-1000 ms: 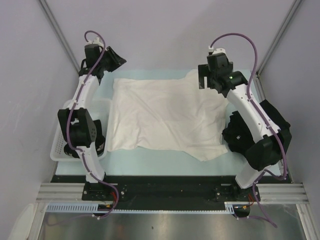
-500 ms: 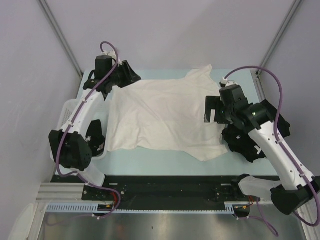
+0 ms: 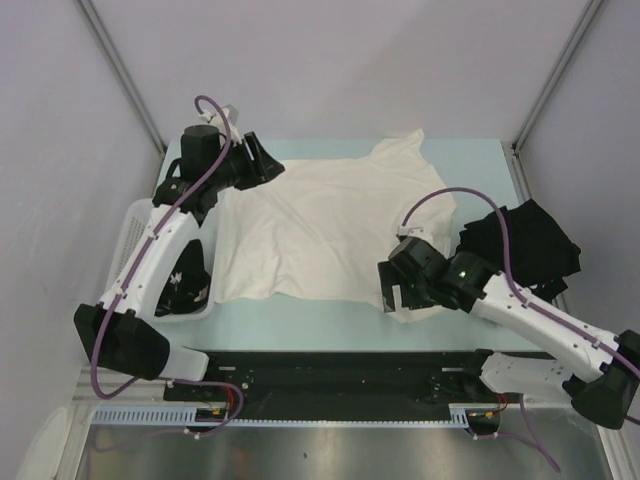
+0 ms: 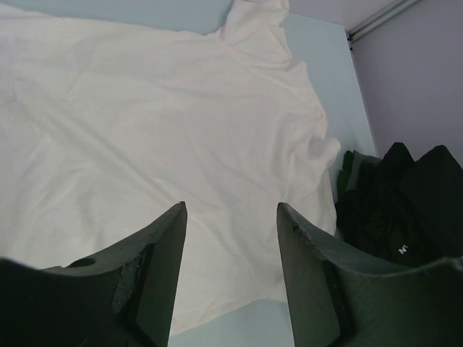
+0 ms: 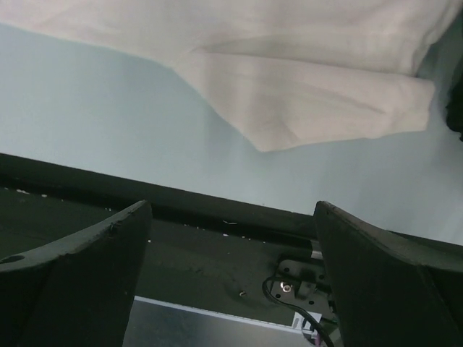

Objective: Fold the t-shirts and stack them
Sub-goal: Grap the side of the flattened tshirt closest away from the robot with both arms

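Observation:
A cream-white t-shirt [image 3: 330, 225] lies spread, plain side up, across the middle of the table. My left gripper [image 3: 262, 163] hovers over its far-left corner, open, with only cloth below the gap [image 4: 231, 210]. At the shirt's near-right corner [image 5: 311, 101] my right gripper [image 3: 391, 291] is wide open and holds nothing [image 5: 231, 210]. Black t-shirts [image 3: 522, 240] lie in a loose heap at the right, also in the left wrist view [image 4: 398, 210]. Another black t-shirt with white print [image 3: 187, 286] sits in the basket.
A white mesh basket [image 3: 128, 232] stands at the table's left edge under my left arm. The black front rail [image 5: 217, 246] runs just below the right gripper. Grey walls close in the back and both sides.
My right arm swung from the far right down to the shirt's near-right corner, uncovering the black heap. The left gripper moved right and nearer over the far-left corner, its jaws opening wider.

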Action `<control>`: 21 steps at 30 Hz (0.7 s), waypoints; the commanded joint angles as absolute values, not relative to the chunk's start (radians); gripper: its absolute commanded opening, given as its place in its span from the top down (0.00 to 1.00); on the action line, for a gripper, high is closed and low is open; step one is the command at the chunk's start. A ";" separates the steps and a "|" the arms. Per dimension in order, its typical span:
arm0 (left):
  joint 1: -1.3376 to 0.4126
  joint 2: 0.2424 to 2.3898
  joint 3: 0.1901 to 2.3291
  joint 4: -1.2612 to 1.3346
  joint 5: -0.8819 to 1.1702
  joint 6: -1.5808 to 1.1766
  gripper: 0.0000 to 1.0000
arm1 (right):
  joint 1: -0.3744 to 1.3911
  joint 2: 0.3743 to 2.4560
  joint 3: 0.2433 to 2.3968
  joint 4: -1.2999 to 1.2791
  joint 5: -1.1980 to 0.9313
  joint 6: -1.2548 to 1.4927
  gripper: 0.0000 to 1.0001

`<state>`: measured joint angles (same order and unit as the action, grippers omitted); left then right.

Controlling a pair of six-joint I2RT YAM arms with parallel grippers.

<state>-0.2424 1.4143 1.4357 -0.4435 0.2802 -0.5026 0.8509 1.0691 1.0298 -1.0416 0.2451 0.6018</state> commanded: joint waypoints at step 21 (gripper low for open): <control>-0.336 1.236 1.325 -0.503 0.232 -0.426 0.40 | 1.078 1.396 0.870 -0.804 0.454 0.658 0.06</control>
<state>-0.3260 1.2243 1.2659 -0.5106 0.2394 -0.4568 1.0744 1.3712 0.8871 -0.8360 0.3962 0.6754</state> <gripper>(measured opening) 0.597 0.947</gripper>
